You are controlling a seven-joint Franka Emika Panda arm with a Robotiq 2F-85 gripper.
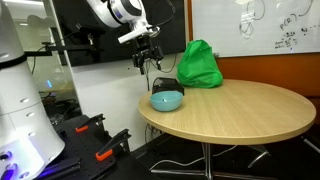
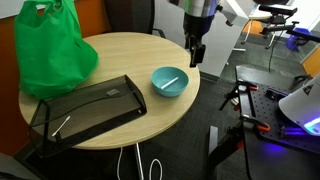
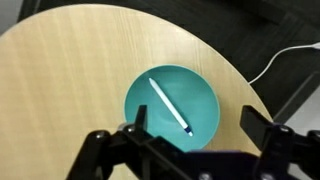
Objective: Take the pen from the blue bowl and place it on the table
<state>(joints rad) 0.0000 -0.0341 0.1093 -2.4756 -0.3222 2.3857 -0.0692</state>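
Round wood-grain table (image 3: 60, 70), smooth teal bowl (image 3: 205, 100), thin white pen (image 3: 170, 105) inside.

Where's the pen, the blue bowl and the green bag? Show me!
pen (image 3: 170, 105): wrist view, middle of its white shaft.
blue bowl (image 1: 167, 103): in an exterior view, its outer side wall.
green bag (image 2: 55, 50): in an exterior view, middle of its front.

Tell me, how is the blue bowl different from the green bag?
The blue bowl is small and low; the green bag is much bigger and taller. The bowl is round and smooth, the bag soft and crumpled. The bowl holds a white pen; what the bag holds cannot be seen. Both sit on the round table.
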